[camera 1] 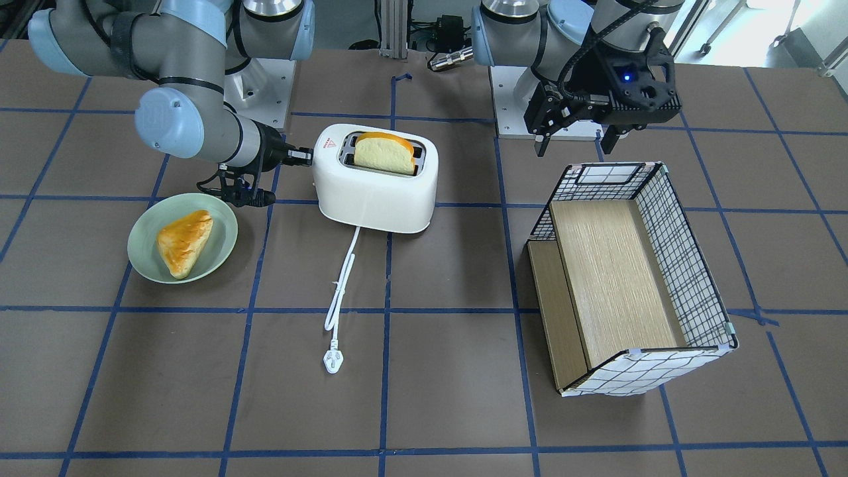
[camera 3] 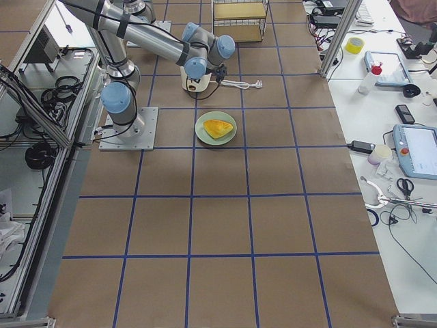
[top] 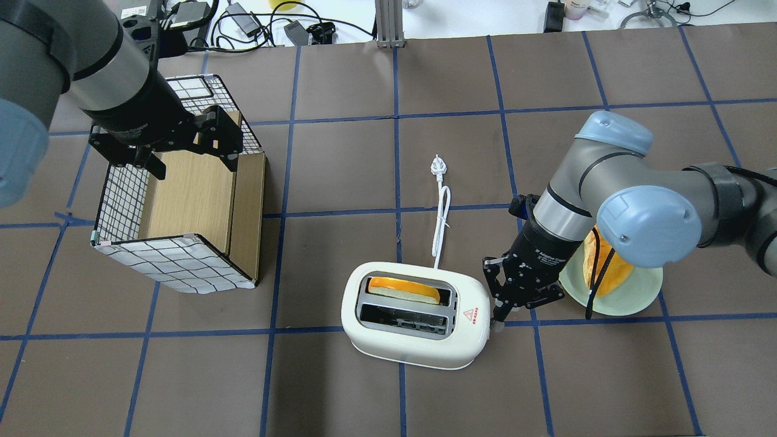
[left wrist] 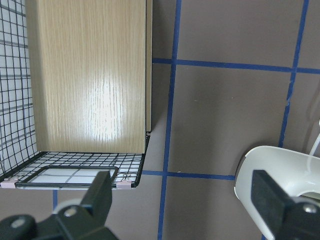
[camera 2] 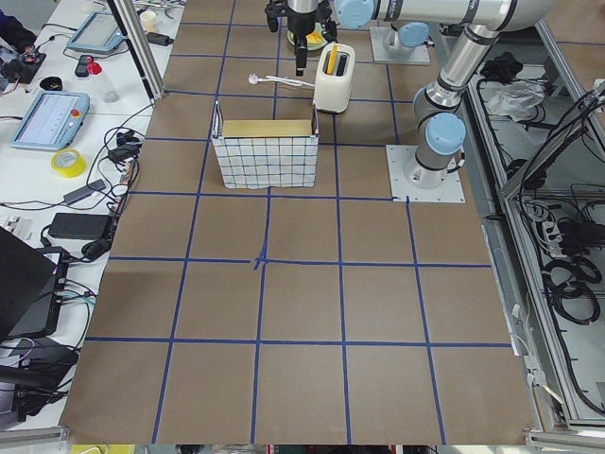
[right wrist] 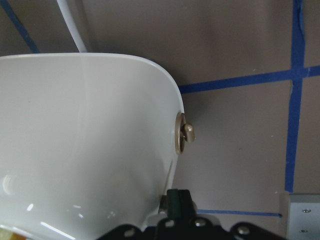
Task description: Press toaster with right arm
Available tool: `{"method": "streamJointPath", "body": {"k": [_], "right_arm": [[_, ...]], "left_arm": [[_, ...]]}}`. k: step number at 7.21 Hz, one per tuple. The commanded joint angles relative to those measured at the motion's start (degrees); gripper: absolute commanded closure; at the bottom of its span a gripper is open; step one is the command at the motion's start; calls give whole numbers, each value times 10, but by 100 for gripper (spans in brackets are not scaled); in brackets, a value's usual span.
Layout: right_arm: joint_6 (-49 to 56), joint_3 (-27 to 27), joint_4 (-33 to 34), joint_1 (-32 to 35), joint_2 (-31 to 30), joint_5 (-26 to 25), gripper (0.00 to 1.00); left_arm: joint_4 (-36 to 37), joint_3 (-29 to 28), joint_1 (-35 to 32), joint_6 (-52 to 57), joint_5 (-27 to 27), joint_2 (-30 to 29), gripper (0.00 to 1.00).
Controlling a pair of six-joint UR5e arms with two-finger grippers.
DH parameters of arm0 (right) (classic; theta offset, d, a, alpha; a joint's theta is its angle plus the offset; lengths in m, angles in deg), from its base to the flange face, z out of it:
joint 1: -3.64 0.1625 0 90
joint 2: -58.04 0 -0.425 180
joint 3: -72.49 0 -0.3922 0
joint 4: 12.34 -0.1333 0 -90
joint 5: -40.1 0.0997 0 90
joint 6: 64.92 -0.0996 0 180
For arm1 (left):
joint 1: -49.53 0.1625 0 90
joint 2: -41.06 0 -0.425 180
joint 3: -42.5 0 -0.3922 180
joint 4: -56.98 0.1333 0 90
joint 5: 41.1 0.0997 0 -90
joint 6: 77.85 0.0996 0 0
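The toaster stands on the surface with a bread slice in its farther slot. The box lies well to its left. The plate bearing a bread wedge lies just to its right, with the right gripper between plate and toaster.

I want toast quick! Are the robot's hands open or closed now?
Left gripper: open, holding nothing.
Right gripper: closed, empty, tip at the toaster end.
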Motion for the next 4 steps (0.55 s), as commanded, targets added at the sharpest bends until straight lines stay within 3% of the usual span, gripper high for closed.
{"method": "streamJointPath", "body": {"k": [1, 4], "right_arm": [[1, -1, 1, 0, 13, -4, 100], [4, -1, 7, 0, 38, -6, 100]], "left_arm": [[0, 0, 0, 0, 0, 0, 0], [0, 0, 0, 0, 0, 0, 0]]}}
